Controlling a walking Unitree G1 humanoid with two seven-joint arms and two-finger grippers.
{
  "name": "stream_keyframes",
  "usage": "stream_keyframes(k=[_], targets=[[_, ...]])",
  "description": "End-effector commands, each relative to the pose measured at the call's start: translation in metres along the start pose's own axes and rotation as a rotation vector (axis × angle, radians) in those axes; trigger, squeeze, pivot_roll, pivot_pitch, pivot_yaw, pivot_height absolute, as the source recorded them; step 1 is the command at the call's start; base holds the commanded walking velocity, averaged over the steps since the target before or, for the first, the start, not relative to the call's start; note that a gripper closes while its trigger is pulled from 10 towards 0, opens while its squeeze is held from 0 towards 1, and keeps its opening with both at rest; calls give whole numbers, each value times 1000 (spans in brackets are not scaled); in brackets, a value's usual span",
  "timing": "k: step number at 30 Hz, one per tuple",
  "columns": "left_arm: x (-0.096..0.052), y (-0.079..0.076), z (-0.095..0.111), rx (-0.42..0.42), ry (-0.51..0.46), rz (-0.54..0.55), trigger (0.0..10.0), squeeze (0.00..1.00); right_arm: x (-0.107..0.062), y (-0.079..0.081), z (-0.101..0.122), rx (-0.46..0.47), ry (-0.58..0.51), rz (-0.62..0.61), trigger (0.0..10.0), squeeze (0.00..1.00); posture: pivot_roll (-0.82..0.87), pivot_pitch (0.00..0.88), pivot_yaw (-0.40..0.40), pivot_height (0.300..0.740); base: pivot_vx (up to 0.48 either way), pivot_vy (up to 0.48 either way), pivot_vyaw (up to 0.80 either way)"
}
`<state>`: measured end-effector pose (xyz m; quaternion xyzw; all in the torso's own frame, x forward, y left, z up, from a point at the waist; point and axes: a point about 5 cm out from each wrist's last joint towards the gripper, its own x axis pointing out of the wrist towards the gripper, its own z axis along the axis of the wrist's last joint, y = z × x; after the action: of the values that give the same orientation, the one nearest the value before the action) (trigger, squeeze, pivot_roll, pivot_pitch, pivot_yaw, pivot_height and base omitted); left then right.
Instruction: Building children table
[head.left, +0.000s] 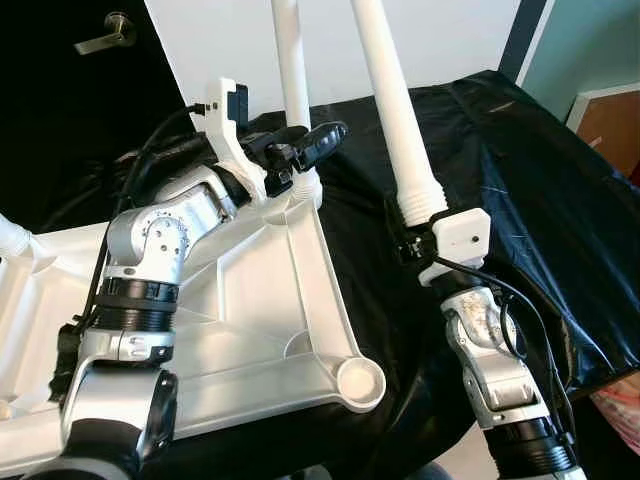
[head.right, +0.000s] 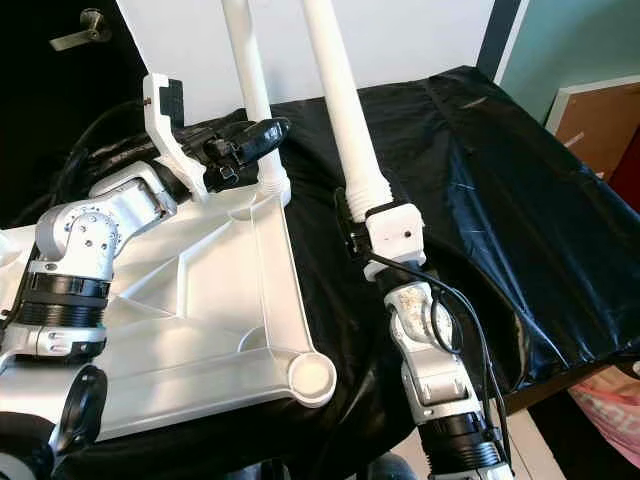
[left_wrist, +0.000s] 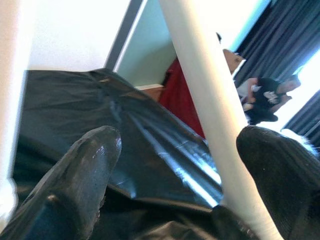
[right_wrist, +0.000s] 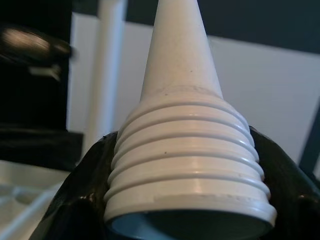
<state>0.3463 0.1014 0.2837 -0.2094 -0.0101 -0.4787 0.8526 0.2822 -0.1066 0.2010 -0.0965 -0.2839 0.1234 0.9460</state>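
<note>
While held by its ribs: the long white tapered plastic leg (head.left: 395, 110) stands nearly upright in the right end effector (right_wrist: 187, 200), whose black fingers are clamped on the threaded collar, above the black cover and apart from the tabletop.
Leg feel: hollow moulded plastic, so likely light and stiff; the smooth taper looks slippery, while the ridged thread gives the surer hold, though gripping there covers what must screw in.
Tabletop: the white ribbed plastic tabletop (head.left: 270, 330) lies underside up, broad and rigid, probably prone to sliding on the glossy sheet.
Fitted leg: 1 slim white leg (head.left: 293, 70) already rises from the far corner socket.
Left end effector (left_wrist: 175, 150): fingers spread apart, holding nothing, raised well above the base of that fitted leg.
Free socket: the round corner socket (head.left: 360, 381) sits open at the tabletop's near corner, near the right arm.
Support: the table under a black crinkled plastic sheet (head.left: 520, 170) drops away at its near and right edges.
Room: open space above; the 2 legs stand close together, and a white wall lies behind.
</note>
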Motion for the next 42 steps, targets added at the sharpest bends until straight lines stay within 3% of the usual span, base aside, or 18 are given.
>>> stream_keyframes(k=[1, 5, 14, 16, 17, 19, 21, 25, 29, 35, 38, 41, 42], targets=[[4, -23, 7, -14, -4, -414, 10000, 0, 11, 7, 16, -30, -116, 53, 10000, 0, -91, 36, 79, 740, 0, 0, 0], [9, -26, 8, 1, 11, -447, 10000, 0, 20, 8, 25, -42, -180, 60, 10000, 0, -91, 34, 80, 740, 0, 0, 0], [9, -26, 8, 1, 11, -447, 10000, 0, 20, 8, 25, -42, -180, 60, 10000, 0, -91, 34, 80, 740, 0, 0, 0], [9, -28, 24, -5, -25, -478, 10000, 0, 26, 15, 31, -41, -226, 106, 10000, 0, -91, 33, 80, 740, 0, 0, 0], [6, -29, 35, -24, -64, -505, 10000, 0, 27, 19, 30, -41, -233, 142, 10000, 0, -91, 35, 79, 740, 0, 0, 0], [6, -29, 35, -24, -64, -505, 10000, 0, 27, 19, 30, -41, -233, 142, 10000, 0, -91, 35, 79, 740, 0, 0, 0], [-2, -33, 48, -43, -118, -570, 10000, 0, 24, 26, 26, -40, -224, 199, 10000, 0, -92, 38, 76, 740, 0, 0, 0], [-16, -39, 52, -67, -148, -665, 10000, 0, 20, 30, 20, -41, -206, 232, 10000, 0, -97, 41, 75, 740, 0, 0, 0], [-21, -39, 50, -73, -148, -687, 10000, 0, 19, 30, 19, -40, -203, 236, 10000, 0, -98, 41, 75, 740, 0, 0, 0], [-43, -32, 25, -46, -81, -640, 10000, 0, 22, 27, 17, -42, -208, 229, 10000, 0, -94, 39, 66, 740, 0, 0, 0], [-48, -30, 22, -49, -76, -619, 10000, 0, 23, 27, 17, -39, -212, 232, 10000, 0, -91, 40, 64, 740, 0, 0, 0], [-48, -16, 10, -20, -34, -485, 10000, 0, 24, 28, 16, -16, -210, 237, 10000, 0, -79, 38, 57, 740, 0, 0, 0], [-48, -16, 10, -20, -34, -485, 10000, 0, 24, 28, 16, -16, -210, 237, 10000, 0, -79, 38, 57, 740, 0, 0, 0]])
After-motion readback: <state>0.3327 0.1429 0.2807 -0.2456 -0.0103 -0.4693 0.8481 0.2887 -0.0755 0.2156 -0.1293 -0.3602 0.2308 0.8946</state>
